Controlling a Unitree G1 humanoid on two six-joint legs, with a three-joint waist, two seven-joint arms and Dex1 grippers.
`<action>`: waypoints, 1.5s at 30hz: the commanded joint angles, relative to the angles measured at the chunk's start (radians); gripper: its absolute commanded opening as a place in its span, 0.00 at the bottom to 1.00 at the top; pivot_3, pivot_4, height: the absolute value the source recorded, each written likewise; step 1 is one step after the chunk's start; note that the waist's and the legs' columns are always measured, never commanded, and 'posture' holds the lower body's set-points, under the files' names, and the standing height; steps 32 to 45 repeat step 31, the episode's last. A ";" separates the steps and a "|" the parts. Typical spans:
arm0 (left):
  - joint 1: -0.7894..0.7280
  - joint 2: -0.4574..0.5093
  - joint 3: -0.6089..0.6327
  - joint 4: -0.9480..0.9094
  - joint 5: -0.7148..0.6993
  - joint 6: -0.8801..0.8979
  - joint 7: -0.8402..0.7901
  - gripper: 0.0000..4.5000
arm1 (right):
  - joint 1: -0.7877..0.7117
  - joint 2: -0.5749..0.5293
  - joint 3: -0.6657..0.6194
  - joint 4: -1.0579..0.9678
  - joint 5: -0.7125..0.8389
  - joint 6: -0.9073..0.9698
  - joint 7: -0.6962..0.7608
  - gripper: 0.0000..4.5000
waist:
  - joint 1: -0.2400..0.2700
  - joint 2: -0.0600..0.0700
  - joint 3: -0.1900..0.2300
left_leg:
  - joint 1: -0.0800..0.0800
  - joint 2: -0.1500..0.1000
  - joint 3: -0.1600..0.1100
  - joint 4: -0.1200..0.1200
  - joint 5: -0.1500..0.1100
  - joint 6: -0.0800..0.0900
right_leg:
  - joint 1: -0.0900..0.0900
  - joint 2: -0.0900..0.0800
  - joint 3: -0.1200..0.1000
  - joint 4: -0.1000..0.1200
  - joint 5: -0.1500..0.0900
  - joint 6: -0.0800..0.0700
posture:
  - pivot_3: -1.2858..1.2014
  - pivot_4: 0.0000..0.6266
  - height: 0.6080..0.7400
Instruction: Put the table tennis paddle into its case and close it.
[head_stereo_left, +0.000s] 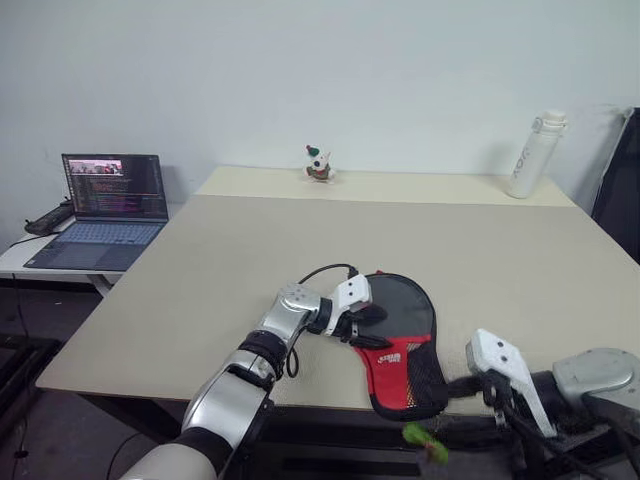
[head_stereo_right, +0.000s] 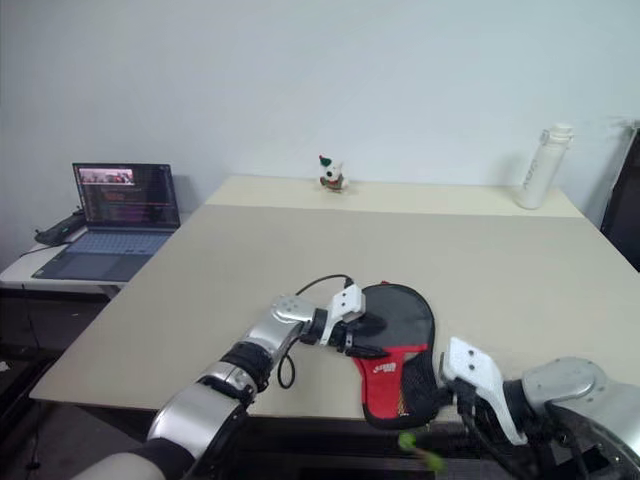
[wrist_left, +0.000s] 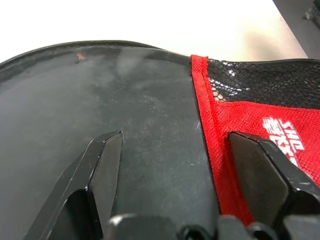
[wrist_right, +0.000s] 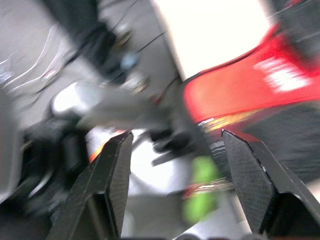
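I see the case (head_stereo_left: 405, 350), black with a red lettered panel, lying at the bench's (head_stereo_left: 200, 270) near edge, around five o'clock. My left end effector (head_stereo_left: 368, 328) straddles its nine-o'clock edge, fingers spread. My right end effector (wrist_right: 172, 185) hangs open, empty.

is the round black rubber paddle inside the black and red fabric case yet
Yes. The black paddle face lies covered by the case's own black front panel; its handle end sits inside.
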 joint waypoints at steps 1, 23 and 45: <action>0.093 0.103 0.085 -0.309 -0.102 0.134 -0.021 0.81 | -0.058 0.029 -0.032 0.111 -0.077 -0.108 -0.035 0.69 | -0.006 0.000 0.000 | 0.000 0.001 0.000 0.000 0.000 0.000 | -0.001 0.001 0.000 0.000 0.000 0.000 | 0.52 0.24 1.00; 0.578 0.381 0.362 -1.211 -0.342 0.687 0.364 0.81 | -0.351 0.088 -0.013 0.919 -0.403 -0.599 0.081 0.69 | -0.009 0.001 0.001 | 0.000 0.008 0.002 -0.002 0.000 0.000 | -0.003 0.002 0.002 0.001 -0.002 -0.004 | 0.52 0.24 1.00; 0.527 0.357 0.306 -1.119 -0.332 0.636 0.382 0.81 | -0.336 0.027 -0.053 0.880 -0.408 -0.558 0.097 0.69 | -0.012 0.001 0.001 | 0.000 0.008 0.004 -0.002 0.000 0.000 | -0.004 0.002 0.003 0.001 -0.001 -0.003 | 0.52 0.24 1.00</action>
